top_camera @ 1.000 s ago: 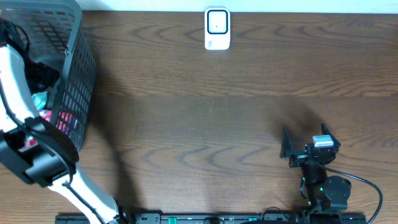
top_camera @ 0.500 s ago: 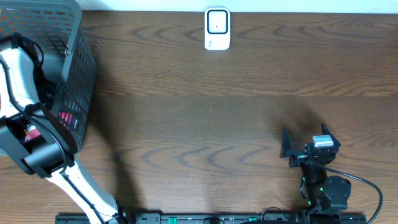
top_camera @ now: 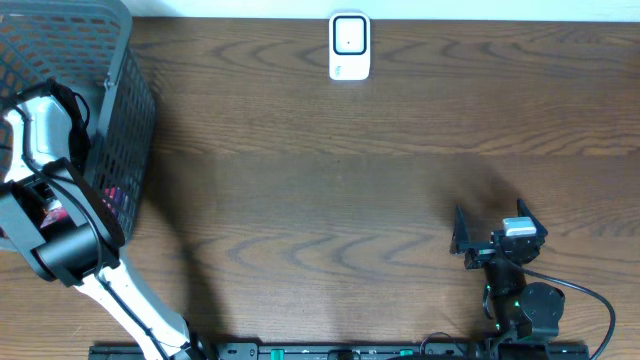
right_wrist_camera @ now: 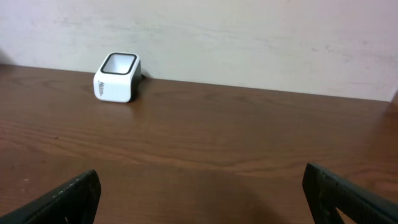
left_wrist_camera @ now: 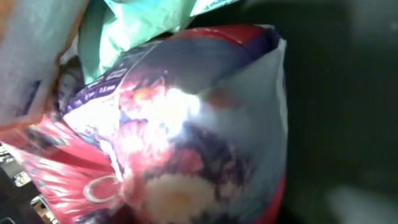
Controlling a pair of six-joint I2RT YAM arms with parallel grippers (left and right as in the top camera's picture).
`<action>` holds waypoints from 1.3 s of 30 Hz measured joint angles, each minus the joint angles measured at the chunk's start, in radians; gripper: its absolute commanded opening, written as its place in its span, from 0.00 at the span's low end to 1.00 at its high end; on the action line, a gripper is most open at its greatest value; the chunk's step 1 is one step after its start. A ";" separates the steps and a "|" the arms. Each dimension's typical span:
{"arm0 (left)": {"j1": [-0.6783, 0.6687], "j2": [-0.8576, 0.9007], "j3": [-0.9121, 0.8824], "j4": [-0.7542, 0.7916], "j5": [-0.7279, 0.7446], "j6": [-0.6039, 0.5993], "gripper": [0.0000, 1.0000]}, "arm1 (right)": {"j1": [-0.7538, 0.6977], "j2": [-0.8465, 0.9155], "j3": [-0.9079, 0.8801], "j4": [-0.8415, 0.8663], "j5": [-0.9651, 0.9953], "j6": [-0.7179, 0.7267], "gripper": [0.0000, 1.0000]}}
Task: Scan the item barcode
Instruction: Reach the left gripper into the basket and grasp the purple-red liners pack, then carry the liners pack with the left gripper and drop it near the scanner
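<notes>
Red packet (left_wrist_camera: 186, 130) diagonal in basket (top_camera: 125, 110), left tool (top_camera: 52, 205) grip unclear, right tool (right_wrist_camera: 199, 177) spread wide

Table (top_camera: 330, 190): dark brown wood with a bold wavy grain, filling the overhead view; its far edge meets the wall.

Wall (right_wrist_camera: 249, 37): pale, plain and faintly smudged, rising straight from the back of the table.

Basket (top_camera: 128, 120): dark grey plastic mesh, open at the top, with tall slanting sides; it stands at the far left corner of the table.

Green packet (left_wrist_camera: 143, 25): pale green, crumpled, at the top of the left wrist view.

Pale packet (left_wrist_camera: 28, 62): whitish with an orange lower edge, just left of the green packet, blurred; print unreadable.
</notes>
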 measured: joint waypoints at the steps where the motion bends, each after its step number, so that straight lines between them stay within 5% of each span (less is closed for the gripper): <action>1: 0.000 0.000 0.000 -0.006 0.000 0.003 0.14 | 0.000 0.000 0.000 0.000 0.000 0.000 0.99; 8: 0.000 0.005 0.077 -0.117 0.047 0.009 0.07 | 0.000 0.000 0.000 0.000 0.000 0.000 0.99; 18: 0.000 -0.005 0.475 -0.337 0.114 0.010 0.07 | 0.000 0.000 0.000 0.000 0.000 0.000 0.99; 30: 0.000 -0.450 0.563 -0.158 0.270 0.010 0.07 | 0.000 0.000 0.000 0.000 0.000 0.000 0.99; 39: -0.123 -0.760 0.585 -0.031 0.637 0.012 0.07 | 0.000 0.000 0.000 0.000 0.000 0.000 0.99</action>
